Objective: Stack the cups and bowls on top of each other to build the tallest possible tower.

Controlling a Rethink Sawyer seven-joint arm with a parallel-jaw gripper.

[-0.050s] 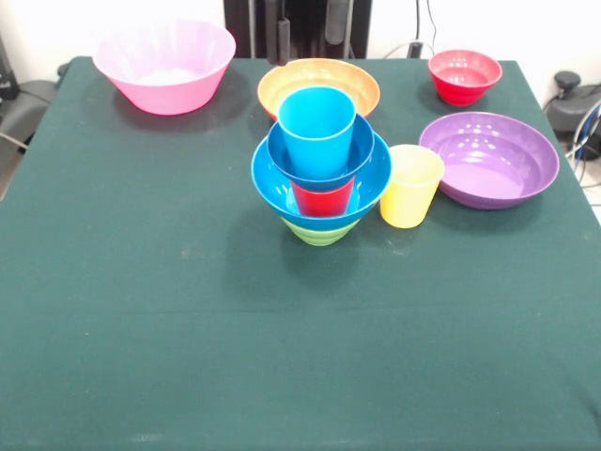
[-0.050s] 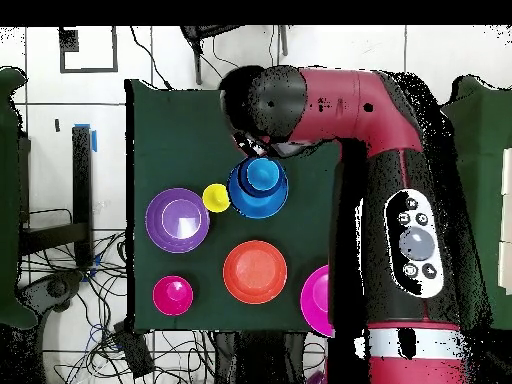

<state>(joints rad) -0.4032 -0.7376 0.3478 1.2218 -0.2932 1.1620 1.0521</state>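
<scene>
The gripper (image 1: 304, 26) shows only as dark tips at the top edge of the front view, and whether it is spread or closed cannot be told; nothing is seen in its grasp. In the overhead view the red and black arm (image 2: 330, 100) bends over the table above the tower (image 1: 321, 169), hiding the gripper. The tower stands near the middle of the green table (image 1: 188, 329): a green bowl (image 1: 320, 231) at the bottom, the large blue bowl (image 1: 362, 193) on it, the red cup (image 1: 322, 198) inside that, the small blue bowl (image 1: 282, 155) above, and the sky-blue cup (image 1: 316, 127) on top. The yellow cup (image 1: 410, 186) stands upright just beside the tower. The purple bowl (image 1: 488, 160) lies beyond the yellow cup, the orange bowl (image 1: 362, 85) behind the tower, the small red bowl (image 1: 464, 76) and pink bowl (image 1: 164, 66) at the far corners.
</scene>
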